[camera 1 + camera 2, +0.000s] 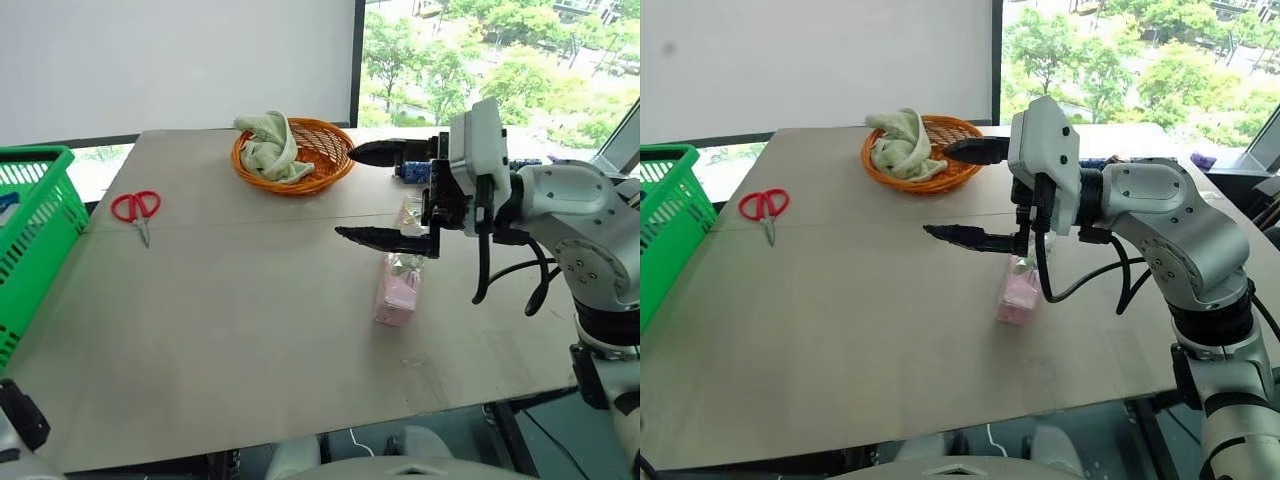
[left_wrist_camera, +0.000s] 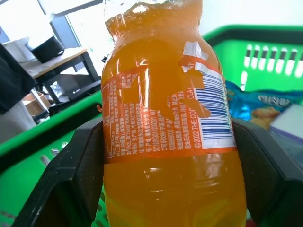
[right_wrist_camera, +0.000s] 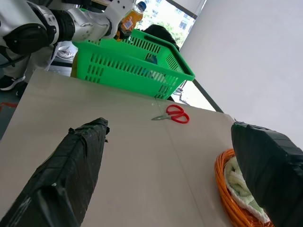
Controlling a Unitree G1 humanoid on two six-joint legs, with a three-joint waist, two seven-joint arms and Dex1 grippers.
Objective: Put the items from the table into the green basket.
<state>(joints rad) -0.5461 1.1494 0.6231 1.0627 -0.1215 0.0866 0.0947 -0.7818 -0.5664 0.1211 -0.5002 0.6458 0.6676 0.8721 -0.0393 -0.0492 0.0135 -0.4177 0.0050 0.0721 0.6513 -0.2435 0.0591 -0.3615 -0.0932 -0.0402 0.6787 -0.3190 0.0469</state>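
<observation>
My left gripper (image 2: 165,126) is shut on the orange drink bottle (image 2: 165,94), with a black finger on each side of it. It holds the bottle above the green basket (image 2: 265,42); the right wrist view shows the bottle (image 3: 131,18) over the basket (image 3: 128,66). The green basket (image 1: 40,200) stands at the table's left edge. Red-handled scissors (image 1: 135,208) lie on the table (image 1: 220,320) near it. My right gripper (image 1: 346,193) hangs open over the table, pointing left, above a pink-and-silver packet (image 1: 398,290).
A round orange wicker basket (image 1: 320,150) holding a pale green cloth (image 1: 268,145) stands at the back middle. A small blue item (image 1: 412,172) lies behind my right gripper. A blue snack packet (image 2: 255,101) lies inside the green basket.
</observation>
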